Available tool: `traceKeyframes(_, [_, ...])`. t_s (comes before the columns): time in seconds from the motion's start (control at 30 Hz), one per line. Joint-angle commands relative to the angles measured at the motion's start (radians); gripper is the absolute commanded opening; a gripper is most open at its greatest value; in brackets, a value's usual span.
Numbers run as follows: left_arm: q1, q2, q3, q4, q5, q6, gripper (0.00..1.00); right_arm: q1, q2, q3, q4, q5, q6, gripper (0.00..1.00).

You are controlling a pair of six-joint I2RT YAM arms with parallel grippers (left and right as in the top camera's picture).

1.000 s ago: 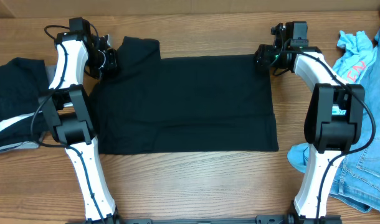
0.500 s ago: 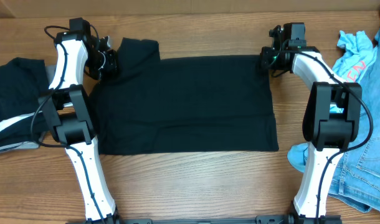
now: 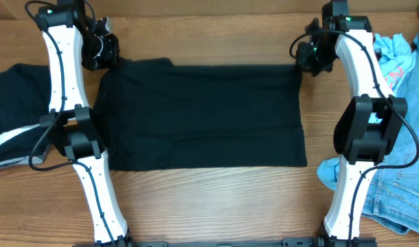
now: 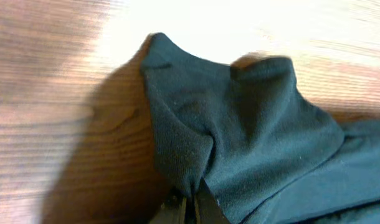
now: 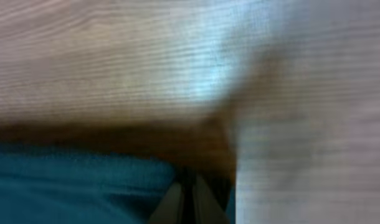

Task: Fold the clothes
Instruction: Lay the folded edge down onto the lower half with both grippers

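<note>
At the far left of the table (image 3: 209, 206) a dark heap (image 3: 14, 103) of clothing is lying bunched, running off the picture's edge and partly hidden behind the left arm, so its separate pieces are hard to tell apart. The left claw (image 3: 103, 49) is hovering at the far left corner of the black shirt (image 3: 202, 116). In the wrist view this left claw (image 4: 190, 204) is showing only its tips at the bottom edge, pressed together and clamping a raised fold of the black shirt (image 4: 240, 143), whose corner is standing up in a soft peak. The shirt is spread out in the middle of the table, its long axis running left to right, its far edge raised off the table and stretching straight between the two claws and its near edge facing the arm bases. No collar is showing, so which end is the neck cannot be told. The right claw (image 3: 311, 58) is hovering at the shirt's far right corner. Its wrist view is badly blurred, yet the right claw (image 5: 185, 190) is showing its tips together, with the black shirt (image 5: 71, 180) seeming to run in between them. Further right a pale blue shirt (image 3: 389, 55) is lying crumpled, and jeans (image 3: 402, 195) are lying near the front, both cut off by the right edge.
</note>
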Motion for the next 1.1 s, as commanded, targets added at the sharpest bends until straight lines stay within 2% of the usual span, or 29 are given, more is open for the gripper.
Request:
traceKeyframes(0.0, [-0.006,0.003,0.052,-0.062,-0.095,-0.008,0.04,-0.01,-0.005,0.027,-0.058,0.084,0.0,0.04])
traceKeyframes(0.07, [-0.006,0.003,0.081,-0.113,-0.145,-0.01,0.04,-0.01,-0.016,0.035,-0.101,0.127,0.001,0.04])
traceKeyframes(0.4, [-0.04,-0.13,0.07,-0.117,-0.182,-0.033,0.04,-0.019,-0.127,0.045,-0.251,0.127,0.008,0.04])
traceKeyframes(0.47, [-0.058,-0.193,-0.035,-0.116,-0.233,-0.037,0.04,-0.019,-0.131,0.045,-0.291,0.127,0.008,0.04])
traceKeyframes(0.57, [-0.058,-0.307,-0.231,-0.116,-0.235,-0.043,0.04,-0.019,-0.135,0.045,-0.336,0.127,0.011,0.04])
traceKeyframes(0.7, [-0.058,-0.408,-0.363,-0.116,-0.268,-0.056,0.04,-0.026,-0.137,0.045,-0.393,0.127,0.024,0.04])
traceKeyframes(0.83, [-0.06,-0.422,-0.507,-0.102,-0.29,-0.07,0.04,-0.032,-0.137,0.035,-0.425,0.13,0.024,0.04])
traceKeyframes(1.0, [-0.06,-0.422,-0.792,0.04,-0.287,-0.069,0.04,-0.032,-0.137,-0.068,-0.411,0.13,0.023,0.04])
traceKeyframes(1.07, [-0.06,-0.422,-0.834,0.069,-0.287,-0.066,0.04,-0.032,-0.137,-0.111,-0.407,0.13,0.023,0.04])
